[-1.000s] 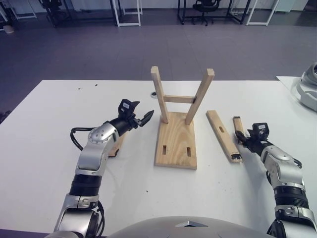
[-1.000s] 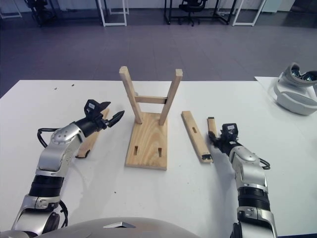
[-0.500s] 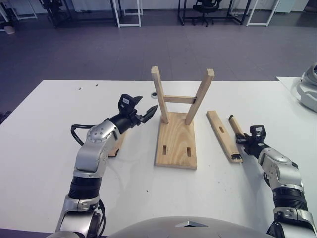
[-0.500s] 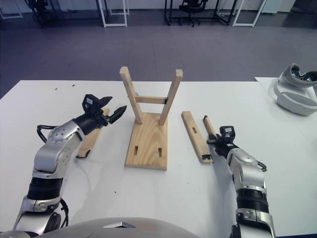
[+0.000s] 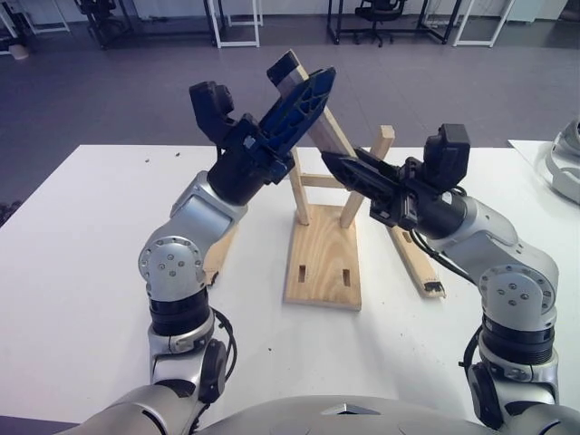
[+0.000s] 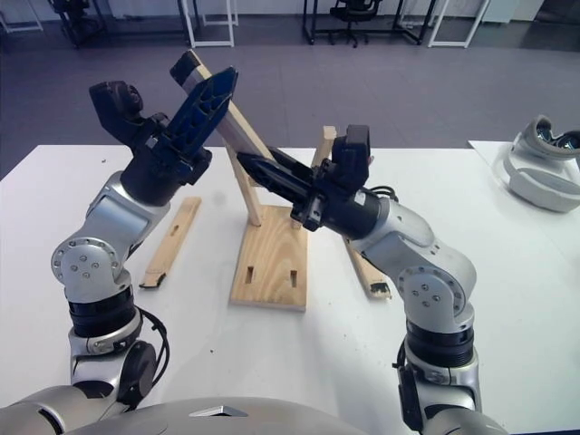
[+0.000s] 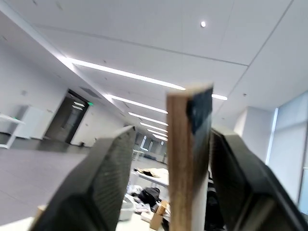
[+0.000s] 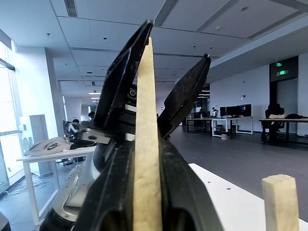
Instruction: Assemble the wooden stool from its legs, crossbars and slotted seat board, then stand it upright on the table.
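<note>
Both arms are raised over the desk (image 5: 72,272). The right tool (image 5: 337,166) is clamped on the lower end of a wooden bar (image 5: 326,131) that slants up and away. The left tool (image 5: 299,80) sits around the bar's upper end with its fingers (image 7: 96,187) spread, one close against the wood and a gap at the other. Below, the slotted seat board (image 5: 322,263) lies flat with two legs (image 5: 297,195) standing in it, joined by a crossbar (image 5: 313,180). One loose leg (image 5: 217,258) lies left of the board and another loose piece (image 5: 417,263) right of it.
</note>
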Motion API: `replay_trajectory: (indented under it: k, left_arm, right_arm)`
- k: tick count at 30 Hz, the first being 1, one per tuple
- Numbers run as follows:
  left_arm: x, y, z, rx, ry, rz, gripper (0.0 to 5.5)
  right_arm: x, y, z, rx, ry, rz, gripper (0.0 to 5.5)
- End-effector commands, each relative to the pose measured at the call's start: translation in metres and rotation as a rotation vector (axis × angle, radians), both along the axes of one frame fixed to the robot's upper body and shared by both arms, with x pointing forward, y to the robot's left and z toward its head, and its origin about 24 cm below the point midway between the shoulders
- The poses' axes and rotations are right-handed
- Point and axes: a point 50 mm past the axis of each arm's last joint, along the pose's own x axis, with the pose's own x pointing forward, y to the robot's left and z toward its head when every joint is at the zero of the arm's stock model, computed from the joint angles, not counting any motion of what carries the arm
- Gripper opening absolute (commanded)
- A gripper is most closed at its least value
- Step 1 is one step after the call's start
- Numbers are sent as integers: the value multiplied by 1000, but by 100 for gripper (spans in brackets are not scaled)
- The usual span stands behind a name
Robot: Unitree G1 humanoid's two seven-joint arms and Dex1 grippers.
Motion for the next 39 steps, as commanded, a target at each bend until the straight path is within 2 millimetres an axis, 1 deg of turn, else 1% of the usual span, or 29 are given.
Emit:
replay_trajectory:
  k: [1, 2, 5, 11, 16, 17, 19, 21, 22, 23, 25, 27, 29, 30, 32, 35, 37, 39]
  left_arm:
    - [-6, 1, 2, 13, -7, -34, 164]
    - [-7, 2, 2, 9, -6, -35, 141]
    - [-7, 6, 2, 8, -2, -33, 96]
    - [-11, 10, 2, 14, -6, -55, 74]
    - [-11, 11, 3, 22, -13, -58, 61]
    - [-11, 12, 3, 28, -11, -50, 59]
    - [-6, 16, 1, 52, 5, 4, 40]
    - [1, 32, -2, 97, 24, 112, 40]
    - [6, 47, -5, 130, 37, 190, 40]
    - [10, 65, -11, 171, 55, 282, 40]
    - [21, 102, -30, 280, 119, 482, 40]
    - [38, 133, -64, 452, 233, 695, 40]
    - [50, 152, -96, 579, 343, 825, 40]
    - [53, 156, -108, 623, 381, 857, 40]
    - [59, 161, -125, 656, 440, 882, 40]
    - [64, 165, -143, 673, 512, 888, 40]
    - [63, 164, -150, 658, 550, 882, 40]
    - [63, 160, -151, 626, 563, 864, 40]
  right_arm:
    - [0, 2, 2, -23, -12, 19, 42]
    - [-1, 1, 1, -26, -10, 15, 42]
    - [0, -7, 1, -28, -6, 9, 42]
    - [-4, -22, 8, 56, 50, 98, 42]
    - [1, -28, 0, 59, 128, 92, 42]
    - [3, -28, -2, 54, 141, 81, 82]
    - [5, -29, -7, 36, 161, 51, 125]
    - [6, -34, -18, -8, 186, -11, 165]
    - [6, -39, -25, -26, 203, -52, 185]
    - [5, -47, -32, -47, 222, -103, 188]
    - [0, -61, -47, -83, 261, -189, 190]
    - [-2, -69, -66, -106, 318, -261, 190]
    - [-1, -72, -83, -125, 363, -309, 190]
    - [0, -71, -91, -141, 381, -326, 190]
    - [1, -69, -105, -176, 412, -350, 190]
    - [2, -70, -118, -188, 446, -388, 190]
    - [4, -70, -125, -191, 462, -408, 190]
    - [3, -69, -129, -191, 468, -412, 190]
